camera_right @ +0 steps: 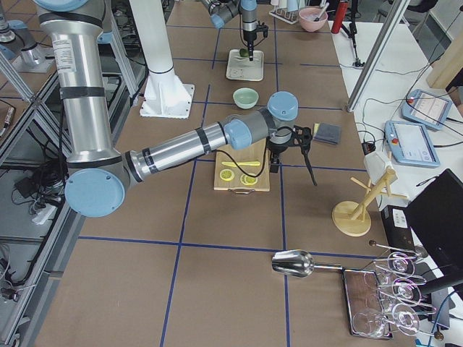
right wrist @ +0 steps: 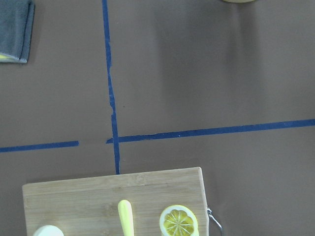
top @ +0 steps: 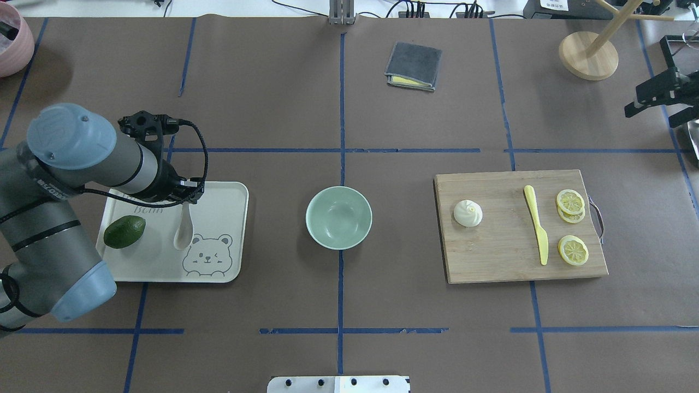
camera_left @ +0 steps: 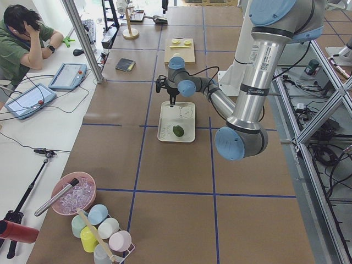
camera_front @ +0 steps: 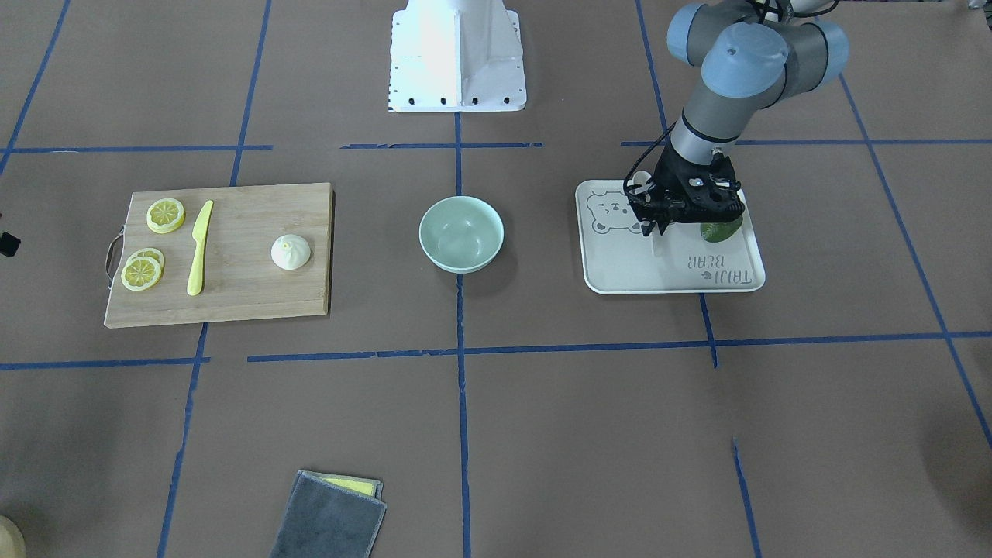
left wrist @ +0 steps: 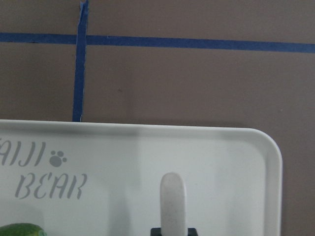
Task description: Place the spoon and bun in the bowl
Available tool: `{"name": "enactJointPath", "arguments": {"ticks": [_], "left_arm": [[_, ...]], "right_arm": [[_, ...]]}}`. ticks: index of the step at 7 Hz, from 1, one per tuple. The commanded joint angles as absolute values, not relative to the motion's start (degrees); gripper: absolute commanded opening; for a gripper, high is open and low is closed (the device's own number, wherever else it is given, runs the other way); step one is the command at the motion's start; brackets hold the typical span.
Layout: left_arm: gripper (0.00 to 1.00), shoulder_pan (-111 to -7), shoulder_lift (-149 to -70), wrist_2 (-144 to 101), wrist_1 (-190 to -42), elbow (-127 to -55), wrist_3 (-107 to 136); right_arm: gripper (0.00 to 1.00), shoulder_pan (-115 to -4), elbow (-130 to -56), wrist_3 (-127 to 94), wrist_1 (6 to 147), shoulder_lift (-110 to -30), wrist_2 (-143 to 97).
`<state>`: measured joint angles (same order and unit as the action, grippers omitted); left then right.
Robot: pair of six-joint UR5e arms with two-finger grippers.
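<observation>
The off-white spoon (top: 183, 232) is over the white bear-print tray (top: 218, 207) at the table's left. My left gripper (top: 188, 199) is shut on its handle (left wrist: 173, 204); the scoop points toward the robot. I cannot tell whether the spoon touches the tray. The mint-green bowl (top: 338, 217) stands empty at the table's middle, apart from the tray. The white bun (top: 468, 213) sits on the wooden cutting board (top: 502, 262) at the right. My right gripper (top: 650, 119) is open and empty, above the table beyond the board's far right corner.
A dark green avocado (top: 124, 231) lies on the tray beside the spoon. A yellow knife (top: 536, 224) and lemon slices (top: 571, 202) lie on the board. A grey folded cloth (top: 413, 66) and a wooden stand (top: 588, 54) are at the far side.
</observation>
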<state>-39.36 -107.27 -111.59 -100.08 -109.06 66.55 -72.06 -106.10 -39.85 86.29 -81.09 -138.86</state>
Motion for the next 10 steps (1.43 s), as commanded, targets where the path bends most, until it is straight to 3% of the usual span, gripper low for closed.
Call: {"name": "enactJointPath", "arguments": {"ticks": [1,3,7,10], "left_arm": [[0.0,-40.5,-114.7,-111.7,-99.3,-107.2,78.4],[0.0,-40.1,-120.9,-111.5,-100.1,-102.1,89.3],[0.0,-35.4,-128.0,-110.1,-107.6,-93.4,102.0],[0.0,-34.3,-129.5,-108.7,-107.7,-93.3,102.4]], "right_arm": [[1.0,-62.3,-106.3,-52.3,86.2,-74.3,-130.0],[1.0,-54.3,-106.6,-61.8,84.2,-70.9,-123.0],[1.0,-42.7,-106.3,-71.9,77.4,-71.3,-113.0],[1.0,-36.8,-105.9,-73.6,77.3,-73.3,-108.2]]}}
